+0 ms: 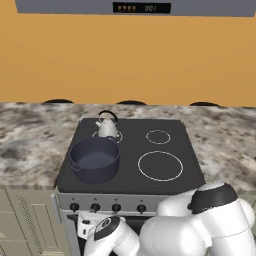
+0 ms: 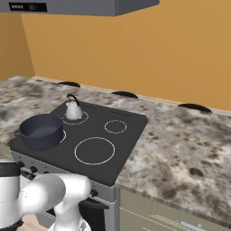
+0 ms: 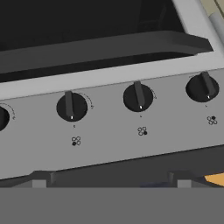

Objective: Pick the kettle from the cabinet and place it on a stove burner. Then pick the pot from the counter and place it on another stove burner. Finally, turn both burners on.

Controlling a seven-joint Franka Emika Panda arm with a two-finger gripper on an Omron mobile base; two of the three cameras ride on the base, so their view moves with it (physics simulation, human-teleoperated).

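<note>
Black cooktop (image 1: 130, 172) already carried kettle (image 1: 107, 127) and pot (image 1: 94, 160) above the gripper (image 3: 109, 177), jaws spread empty facing knobs (image 3: 138, 97), burners unlit.

A plain orange-ochre wall (image 1: 125, 60) rises behind the cooking area and fills much of the upper part of both base views. High on it hangs a flat grey range hood (image 1: 135, 7) with a small dark display panel of amber digits (image 1: 141, 8); in the right base view the hood (image 2: 90, 6) sits at the upper left. Along the foot of the wall three dark half-round marks (image 1: 131, 102) lie spaced apart. Below the cooking surface, a dark oven door handle bar (image 3: 105, 46) runs across the hand view, with a black oven window (image 3: 83, 17) beyond it.
</note>
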